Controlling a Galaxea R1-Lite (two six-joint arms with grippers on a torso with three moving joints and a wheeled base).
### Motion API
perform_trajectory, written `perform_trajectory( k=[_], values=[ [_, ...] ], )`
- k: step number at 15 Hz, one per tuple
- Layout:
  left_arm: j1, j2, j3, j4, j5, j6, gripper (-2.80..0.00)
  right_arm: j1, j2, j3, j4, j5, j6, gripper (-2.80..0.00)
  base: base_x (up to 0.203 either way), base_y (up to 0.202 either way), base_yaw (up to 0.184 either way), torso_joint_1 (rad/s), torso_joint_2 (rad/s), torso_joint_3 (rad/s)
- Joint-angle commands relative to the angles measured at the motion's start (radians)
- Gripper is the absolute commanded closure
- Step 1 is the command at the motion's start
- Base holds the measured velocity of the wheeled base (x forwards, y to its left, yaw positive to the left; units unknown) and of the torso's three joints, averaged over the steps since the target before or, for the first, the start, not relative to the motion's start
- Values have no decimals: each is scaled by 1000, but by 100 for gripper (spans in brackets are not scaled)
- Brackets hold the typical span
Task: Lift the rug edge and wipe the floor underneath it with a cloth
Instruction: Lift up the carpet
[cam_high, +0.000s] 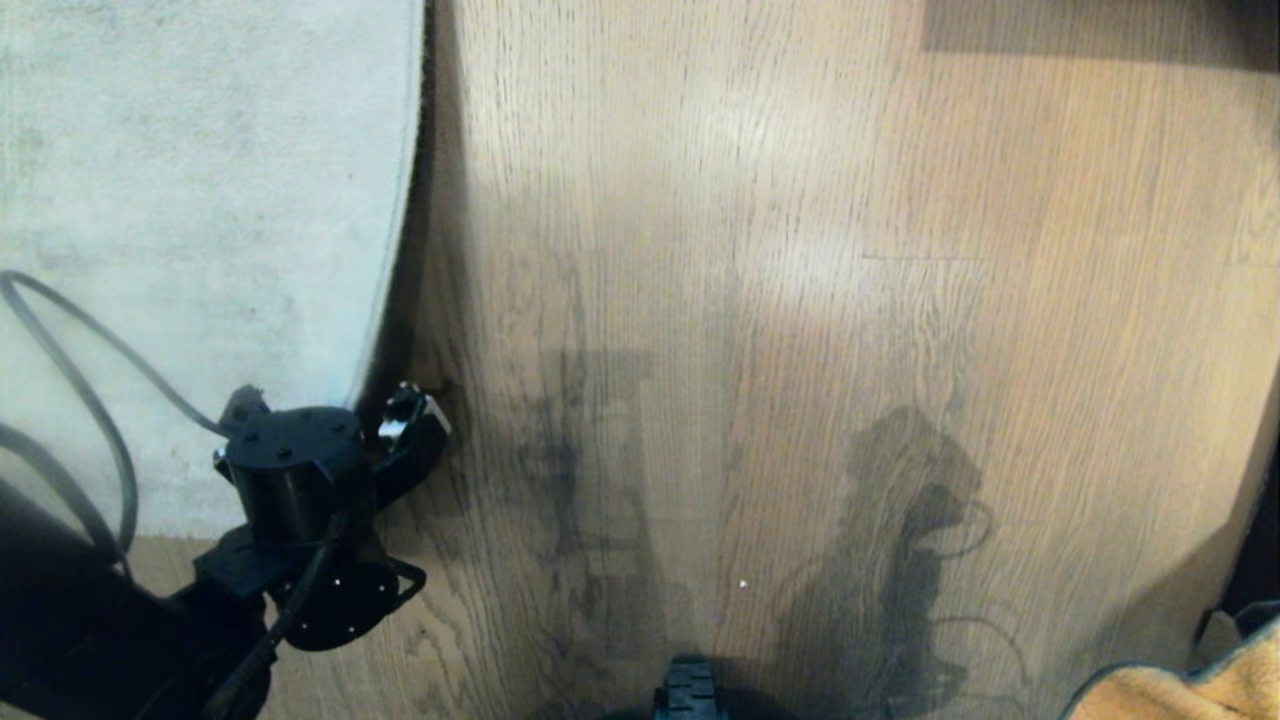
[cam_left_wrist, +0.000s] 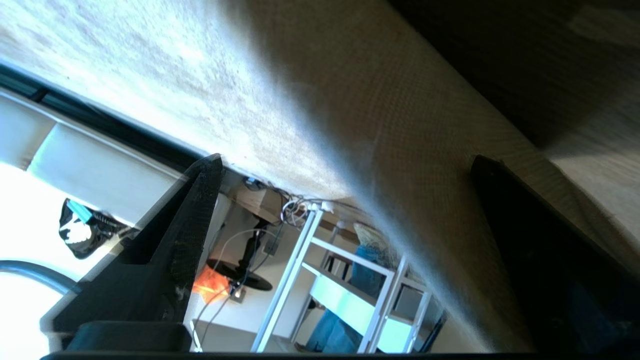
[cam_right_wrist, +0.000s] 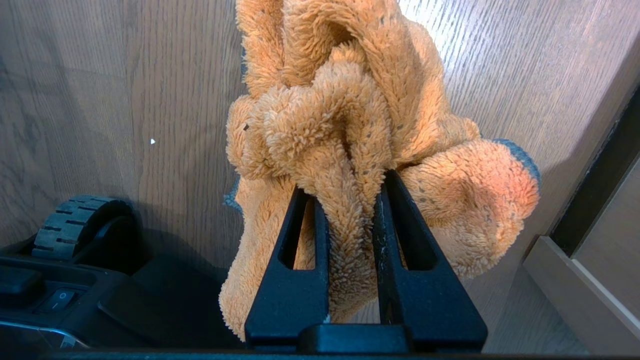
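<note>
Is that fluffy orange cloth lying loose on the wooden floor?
No: the cloth is pinched between the two black fingers of the right gripper, hanging above the floor.

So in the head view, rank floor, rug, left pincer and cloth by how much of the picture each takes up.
1. floor
2. rug
3. left pincer, with its arm; nearness to the camera inflates it
4. cloth, only a corner showing at the picture's edge

The robot is matte black throughout: a drum-shaped left wrist housing (cam_high: 292, 470) dotted with screws and trailing grey cables (cam_high: 70, 360), slotted wedge fingers (cam_right_wrist: 295, 280) with textured faces, and a ridged wheel (cam_right_wrist: 75, 225) beside a rocker switch (cam_right_wrist: 59, 299).
</note>
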Motion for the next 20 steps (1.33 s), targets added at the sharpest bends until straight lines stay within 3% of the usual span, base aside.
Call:
perform_trajectory(
  k=[1, 20],
  values=[
    [1, 7, 12, -25, 8, 7, 0, 0, 1, 0, 0, 1, -1, 0, 0, 0, 0, 0, 0, 0],
    [2, -123, 47, -138, 22, 10, 0, 0, 1, 0, 0, 1, -1, 0, 0, 0, 0, 0, 0, 0]
  ],
)
